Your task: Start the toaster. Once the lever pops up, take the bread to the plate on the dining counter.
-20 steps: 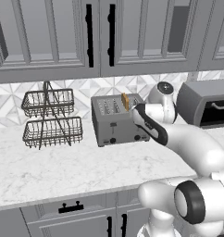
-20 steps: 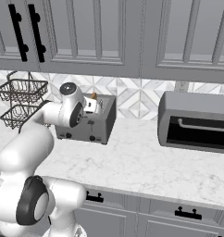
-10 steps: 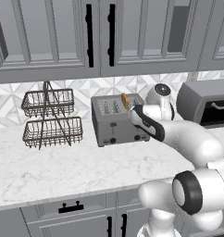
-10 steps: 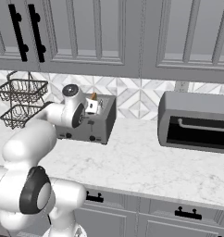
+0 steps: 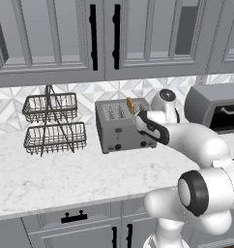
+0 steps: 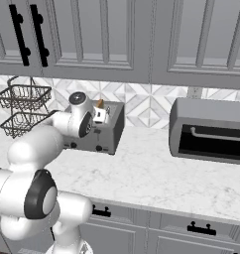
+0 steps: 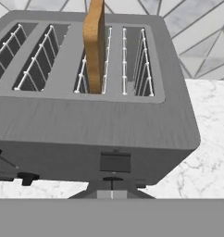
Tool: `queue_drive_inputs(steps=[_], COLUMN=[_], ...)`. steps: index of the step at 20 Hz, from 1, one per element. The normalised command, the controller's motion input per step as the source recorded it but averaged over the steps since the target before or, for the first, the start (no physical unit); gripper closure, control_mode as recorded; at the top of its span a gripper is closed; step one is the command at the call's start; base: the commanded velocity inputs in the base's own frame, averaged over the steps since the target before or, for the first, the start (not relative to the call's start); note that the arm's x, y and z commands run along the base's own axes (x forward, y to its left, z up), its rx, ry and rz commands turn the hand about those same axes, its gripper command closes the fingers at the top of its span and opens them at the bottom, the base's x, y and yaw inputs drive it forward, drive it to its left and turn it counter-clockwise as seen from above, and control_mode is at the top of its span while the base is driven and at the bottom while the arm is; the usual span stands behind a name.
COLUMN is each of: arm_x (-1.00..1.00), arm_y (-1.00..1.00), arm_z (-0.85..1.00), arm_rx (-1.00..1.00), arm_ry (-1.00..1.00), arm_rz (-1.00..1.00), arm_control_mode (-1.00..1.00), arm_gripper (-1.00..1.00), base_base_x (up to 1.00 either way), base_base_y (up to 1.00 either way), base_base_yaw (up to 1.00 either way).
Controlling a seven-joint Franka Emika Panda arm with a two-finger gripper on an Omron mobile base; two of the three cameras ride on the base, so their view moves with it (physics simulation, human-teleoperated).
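On the marble worktop (image 5: 65,174), from left to right in the left base view: a two-tier wire basket (image 5: 54,124) stands near the tiled backsplash (image 5: 85,93); the toaster (image 5: 120,127) sits just right of it, a short gap from the basket; the toaster oven (image 5: 214,107) with its dark window occupies the far right. Grey upper cabinets (image 5: 56,38) with black handles hang above. The bread (image 5: 131,105) stands upright in one of the toaster's right-hand slots, its upper part projecting above the top; the hand view shows it as a tan slice (image 7: 95,44) in the third slot from the left, seen nearly edge-on. The white arm reaches across from the lower right, and the gripper (image 5: 139,119) is held against the right part of the toaster's front face, below the bread, with the jaws clenched together and nothing visibly grasped between them. In the right base view the same gripper (image 6: 96,119) lies over the toaster's (image 6: 108,134) front, with the bread's (image 6: 99,103) top edge showing just above it. In the hand view, the toaster's front panel (image 7: 100,134) and two small black knobs (image 7: 27,177) at lower left appear close to the camera.
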Motion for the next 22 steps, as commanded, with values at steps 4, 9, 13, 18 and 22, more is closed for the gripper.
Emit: queue_drive_inputs(steps=[4, 9, 13, 18, 22], arm_x=[0.0, 0.05, 0.09, 0.13, 0.21], arm_y=[0.0, 0.0, 0.0, 0.0, 0.0], arm_z=[-0.16, -0.13, -0.1, -0.03, 0.0], arm_rx=[0.0, 0.0, 0.0, 0.0, 0.0], arm_ry=[0.0, 0.0, 0.0, 0.0, 0.0], arm_rz=[0.0, 0.0, 0.0, 0.0, 0.0], arm_control_mode=[-1.0, -1.0, -1.0, -1.0, -1.0], arm_gripper=[1.0, 1.0, 1.0, 1.0, 1.0], base_base_x=[0.0, 0.0, 0.0, 0.0, 0.0], base_base_y=[0.0, 0.0, 0.0, 0.0, 0.0], base_base_yaw=[0.0, 0.0, 0.0, 0.0, 0.0])
